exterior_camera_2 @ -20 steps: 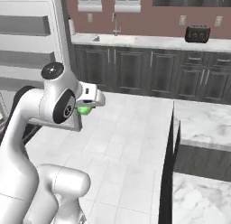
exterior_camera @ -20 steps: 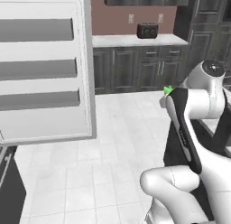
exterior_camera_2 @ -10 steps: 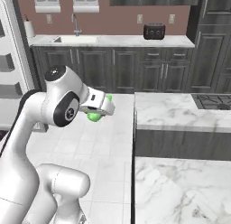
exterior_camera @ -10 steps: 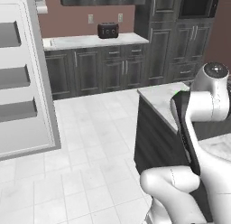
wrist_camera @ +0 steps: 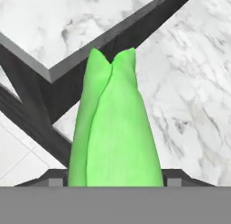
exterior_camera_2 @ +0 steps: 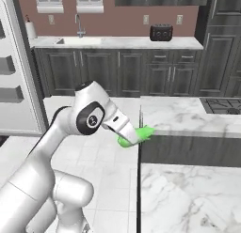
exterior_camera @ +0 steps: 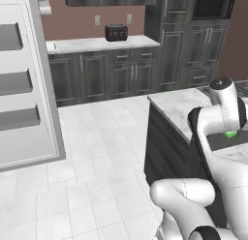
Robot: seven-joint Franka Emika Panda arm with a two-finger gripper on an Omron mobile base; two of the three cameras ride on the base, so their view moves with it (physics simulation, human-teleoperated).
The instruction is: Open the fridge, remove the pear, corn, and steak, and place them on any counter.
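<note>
My gripper [exterior_camera_2: 128,136] is shut on the corn [exterior_camera_2: 137,134], a bright green husked cob that points forward out of the jaws. It hangs at the corner of the marble counter [exterior_camera_2: 188,115], just off the raised ledge's end. Seen from the hand, the corn [wrist_camera: 115,128] stands between the fingertips over the counter [wrist_camera: 189,96] and its dark edge. From the left base camera a bit of the corn [exterior_camera: 230,134] peeks out behind my arm, above the counter [exterior_camera: 177,103]. The fridge [exterior_camera: 24,89] stands open at the left, its white door shelves facing me. The pear and the steak are out of view.
A black toaster [exterior_camera_2: 161,32] sits on the back counter, with a sink faucet [exterior_camera_2: 80,26] and a paper roll [exterior_camera_2: 31,29] further left. A black cooktop [exterior_camera_2: 223,105] lies at the right. Dark cabinets line the back wall, and white tiled floor [exterior_camera: 97,161] lies between fridge and counter.
The whole picture has shifted: the base has turned away from the fridge, which has slid to the left edge, and the marble counter has come into view. The corn stays in the gripper.
</note>
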